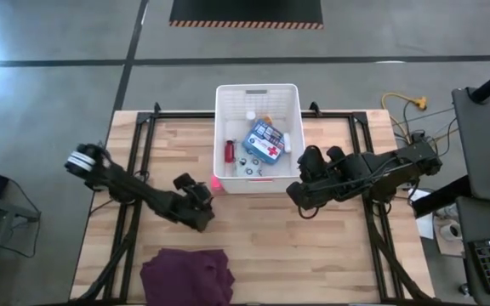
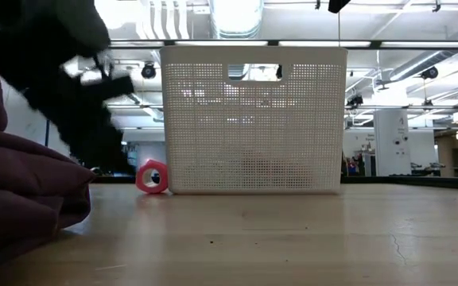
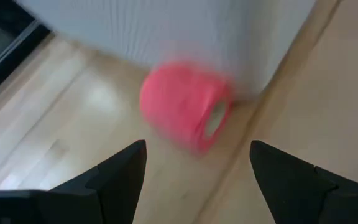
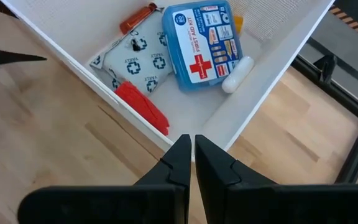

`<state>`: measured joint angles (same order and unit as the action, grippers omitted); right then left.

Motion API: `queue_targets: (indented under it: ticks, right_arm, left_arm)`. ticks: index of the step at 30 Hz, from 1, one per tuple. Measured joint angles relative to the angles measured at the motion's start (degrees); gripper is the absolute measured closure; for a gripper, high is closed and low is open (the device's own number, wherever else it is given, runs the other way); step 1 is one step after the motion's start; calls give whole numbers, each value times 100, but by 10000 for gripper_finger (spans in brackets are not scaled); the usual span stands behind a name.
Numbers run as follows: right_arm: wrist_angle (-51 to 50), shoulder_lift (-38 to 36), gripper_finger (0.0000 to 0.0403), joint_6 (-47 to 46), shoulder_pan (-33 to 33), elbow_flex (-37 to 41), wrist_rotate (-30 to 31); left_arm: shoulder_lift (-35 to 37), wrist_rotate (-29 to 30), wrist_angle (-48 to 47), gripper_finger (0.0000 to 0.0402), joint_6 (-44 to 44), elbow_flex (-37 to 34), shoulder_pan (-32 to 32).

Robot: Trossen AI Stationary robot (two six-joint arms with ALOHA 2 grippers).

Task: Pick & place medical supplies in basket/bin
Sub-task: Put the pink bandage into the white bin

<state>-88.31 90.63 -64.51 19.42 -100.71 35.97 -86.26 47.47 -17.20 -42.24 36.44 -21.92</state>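
Note:
The white perforated basket [image 1: 258, 95] [image 2: 253, 119] stands at the table's far middle. Inside it lie the blue first-aid pouch [image 4: 201, 43], the white-blue patterned pouch [image 4: 132, 62], the pink-red tube [image 4: 143, 106], the small red bottle [image 4: 138, 17], the white vial [image 4: 238, 73] and a bit of the orange box [image 4: 237, 22]. The pink hollow roll [image 3: 185, 106] [image 1: 216, 183] [image 2: 153, 176] rests on the table against the basket's near left corner. My left gripper [image 3: 197, 165] [image 1: 204, 195] is open just short of the cube, touching nothing. My right gripper [image 4: 193, 149] [image 1: 300, 200] is shut by the basket's near right corner.
A dark purple cloth [image 1: 187, 274] [image 2: 14, 191] lies bunched at the table's near left. Black frame rails [image 1: 143, 136] run along the table's left and right sides. Bare wood [image 1: 313, 255] stretches across the near middle and right.

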Motion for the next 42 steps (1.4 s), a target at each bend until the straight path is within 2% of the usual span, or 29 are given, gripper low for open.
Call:
queue_targets:
  ticks: [4, 8, 11, 16, 19, 28, 32, 36, 42]
  right_arm:
    - [2, 0, 390, -28, 2, 0, -26]
    - [0, 0, 390, -66, 2, 0, -81]
    - [-1, -1, 390, -39, 2, 0, -180]
    - [-21, -2, 390, 6, 2, 0, -186]
    - [-23, -2, 390, 44, 2, 0, -177]
    - [-46, -2, 390, 63, 2, 0, -164]
    - [-117, -2, 390, 52, 4, 0, -155]
    - [-153, -2, 390, 16, 4, 0, -155]
    - [-155, -2, 390, -41, 2, 0, -157]
  left_arm:
    - [-550, 54, -120, 132, -225, 123, 24]
    - [-703, 144, -97, 132, -662, 138, 139]
    - [-541, 232, -88, 141, -784, 109, 227]
    - [-428, 301, -1, 168, -785, -26, 464]
    - [-427, 56, 453, 179, -706, -73, 512]
    - [-444, 9, 851, 184, -227, -202, 839]
    - [-444, -118, 1399, 188, -60, -374, 1126]
    - [-444, -315, 1948, 221, 465, -487, 1400]
    - [-425, -434, 1966, 320, 972, -493, 1685]
